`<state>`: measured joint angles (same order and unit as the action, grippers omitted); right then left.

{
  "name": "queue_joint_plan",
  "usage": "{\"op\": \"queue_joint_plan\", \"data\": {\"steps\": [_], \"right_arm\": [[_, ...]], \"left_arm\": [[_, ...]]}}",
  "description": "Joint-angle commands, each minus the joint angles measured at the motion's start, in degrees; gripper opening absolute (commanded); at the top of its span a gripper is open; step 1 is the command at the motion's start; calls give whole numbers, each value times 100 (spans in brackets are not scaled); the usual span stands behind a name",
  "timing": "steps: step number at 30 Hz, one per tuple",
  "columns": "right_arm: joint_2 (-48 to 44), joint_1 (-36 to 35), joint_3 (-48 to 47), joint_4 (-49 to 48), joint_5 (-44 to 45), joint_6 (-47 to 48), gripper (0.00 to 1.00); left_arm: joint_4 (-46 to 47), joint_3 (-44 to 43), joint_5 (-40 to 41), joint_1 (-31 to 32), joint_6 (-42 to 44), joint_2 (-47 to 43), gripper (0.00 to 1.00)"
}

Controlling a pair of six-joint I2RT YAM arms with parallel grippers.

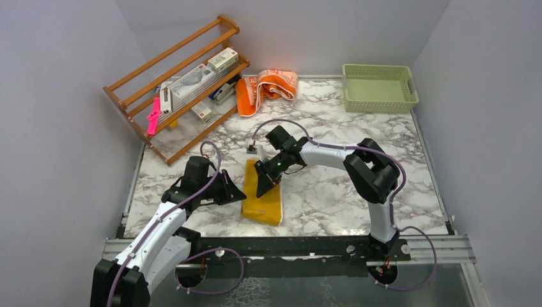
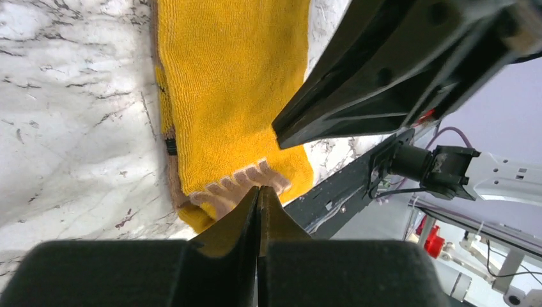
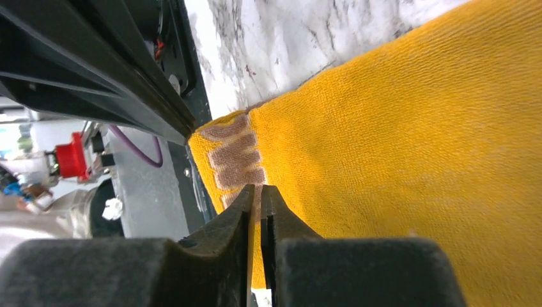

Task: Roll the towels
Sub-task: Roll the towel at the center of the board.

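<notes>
Left gripper (image 2: 259, 195) and right gripper (image 3: 257, 195) hang clenched over the striped near end of the flat mustard towel (image 2: 230, 83); whether either nips cloth is unclear.

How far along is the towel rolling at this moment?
Done: nothing is rolled yet. In hand: the yellow towel lies flat, with the left gripper and right gripper closed at its striped edge. To do: roll it, then the orange towel, which lies crumpled at the back.

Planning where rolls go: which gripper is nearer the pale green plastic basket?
Right. The right gripper and left gripper hang over the mustard-yellow cloth towel, far front-left of the basket; the left sits further left.
</notes>
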<state>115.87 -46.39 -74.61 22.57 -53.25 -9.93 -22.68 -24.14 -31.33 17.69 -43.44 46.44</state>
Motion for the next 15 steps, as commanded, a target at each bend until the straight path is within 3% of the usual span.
{"op": "queue_joint_plan", "data": {"steps": [1, 3, 4, 6, 9, 11, 15], "right_arm": [[-968, 16, 29, -241, 819, 335, 15], [-1665, 8, 436, -601, 1526, 395, 35], [-2098, 11, 831, -952, 1880, 389, 52], [-3105, -14, 1724, -1700, 2443, 315, 97], [-3692, -10, 2586, -2062, 2412, 232, 97], [-3461, -245, 2471, -1403, 2255, 531, 81], [-3429, -1957, 2530, -1082, 4500, 1176, 83]], "left_arm": [[467, 79, -378, -25, -190, -183, 3], [474, 10, -345, -20, -162, -228, 3], [456, -69, -308, -20, -152, -258, 3], [263, -321, -101, -28, -36, -281, 4], [-215, -808, 437, -46, 382, -47, 15], [-404, -1079, 742, -89, 640, 238, 25], [-553, -1417, 898, -477, 992, 854, 37]]}}
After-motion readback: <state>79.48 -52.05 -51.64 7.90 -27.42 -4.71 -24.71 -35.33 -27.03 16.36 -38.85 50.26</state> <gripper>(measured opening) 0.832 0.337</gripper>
